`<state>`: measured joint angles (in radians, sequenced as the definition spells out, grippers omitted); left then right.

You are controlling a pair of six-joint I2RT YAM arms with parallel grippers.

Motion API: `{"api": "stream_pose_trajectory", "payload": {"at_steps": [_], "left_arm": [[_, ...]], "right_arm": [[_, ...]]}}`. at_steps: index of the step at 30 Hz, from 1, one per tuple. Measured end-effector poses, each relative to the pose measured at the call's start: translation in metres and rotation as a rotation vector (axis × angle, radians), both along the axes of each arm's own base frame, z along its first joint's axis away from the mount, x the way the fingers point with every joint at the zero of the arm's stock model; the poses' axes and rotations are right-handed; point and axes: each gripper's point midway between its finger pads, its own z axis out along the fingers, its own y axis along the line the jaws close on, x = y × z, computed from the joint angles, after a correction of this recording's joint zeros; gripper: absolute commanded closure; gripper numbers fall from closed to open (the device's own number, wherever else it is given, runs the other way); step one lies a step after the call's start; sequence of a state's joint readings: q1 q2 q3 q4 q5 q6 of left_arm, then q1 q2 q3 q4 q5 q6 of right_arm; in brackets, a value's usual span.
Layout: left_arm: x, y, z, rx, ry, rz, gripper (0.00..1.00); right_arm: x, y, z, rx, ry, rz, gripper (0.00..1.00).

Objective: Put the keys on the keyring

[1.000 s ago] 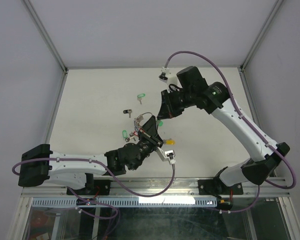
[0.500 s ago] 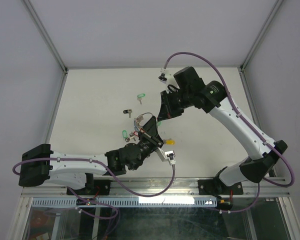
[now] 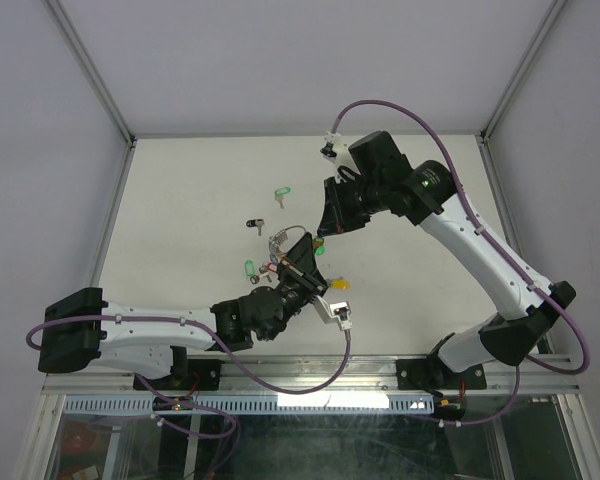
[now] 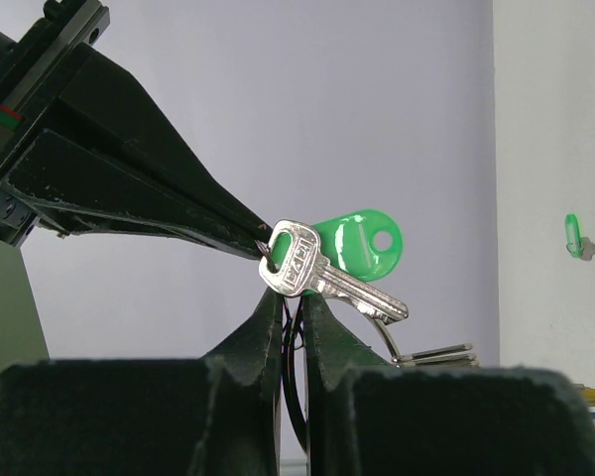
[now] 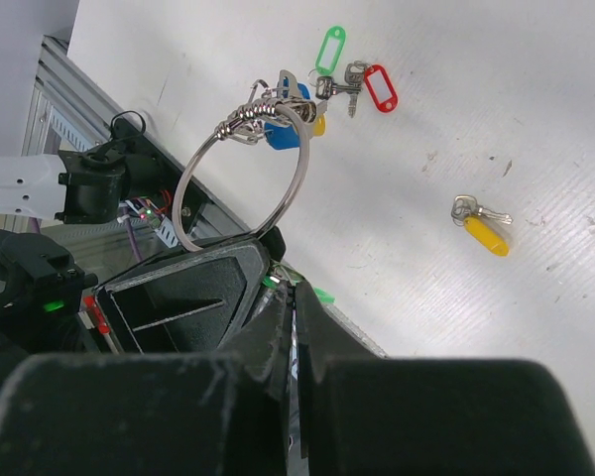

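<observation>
My left gripper [image 4: 291,297] is shut on the thin silver keyring [image 5: 240,180] and holds it up above the table. The ring carries a cluster of keys with blue and yellow tags [image 5: 283,111]. My right gripper [image 5: 296,290] is shut on a silver key with a green tag [image 4: 322,266], and the key's head sits right at the left fingertips. From above, both grippers [image 3: 302,252] [image 3: 323,236] meet at mid table beside the ring [image 3: 285,235]. Loose keys lie around: green [image 3: 282,193], black [image 3: 256,224], green [image 3: 247,267], red [image 5: 380,87], yellow [image 5: 486,234].
The white table [image 3: 200,180] has metal posts at its back corners and walls close around it. A purple cable [image 3: 400,115] loops over the right arm. The arm bases stand along the near edge.
The right arm's wrist has shifted slightly, with its gripper staying at the ring. The left gripper has stayed in place with the keyring. Both grips are unchanged.
</observation>
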<state>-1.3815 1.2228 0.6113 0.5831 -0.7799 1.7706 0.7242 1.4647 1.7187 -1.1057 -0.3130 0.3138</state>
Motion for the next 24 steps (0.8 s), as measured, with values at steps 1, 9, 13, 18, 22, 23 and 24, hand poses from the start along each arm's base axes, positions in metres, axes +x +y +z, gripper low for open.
{"api": "stream_pose_trajectory", "payload": {"at_steps": [1, 9, 13, 18, 22, 23, 24], "left_arm": [[0.0, -0.0001, -0.0001, 0.0, 0.0, 0.0, 1.0], [-0.0001, -0.0006, -0.0004, 0.002, 0.0, -0.002, 1.0], [-0.0003, -0.001, -0.0006, 0.004, -0.001, -0.005, 1.0], [-0.0003, -0.0012, -0.0007, 0.006, -0.002, -0.005, 1.0], [-0.0004, -0.0016, -0.0007, 0.006, -0.002, -0.007, 1.0], [-0.0005, -0.0019, -0.0006, 0.006, -0.002, -0.009, 1.0], [-0.0007, -0.0022, -0.0005, 0.005, -0.003, -0.011, 1.0]], "right_arm": [[0.0003, -0.0003, -0.0002, -0.002, -0.001, -0.002, 1.0], [0.0009, -0.0033, -0.0023, -0.017, 0.0, -0.012, 1.0], [0.0008, -0.0041, -0.0027, -0.02, 0.002, -0.013, 1.0], [0.0008, -0.0042, -0.0027, -0.019, 0.002, -0.012, 1.0], [-0.0001, -0.0043, -0.0011, -0.01, 0.002, 0.002, 1.0], [-0.0005, -0.0046, -0.0005, -0.008, 0.0, 0.006, 1.0], [-0.0009, -0.0049, 0.0002, -0.006, -0.002, 0.01, 1.0]]}}
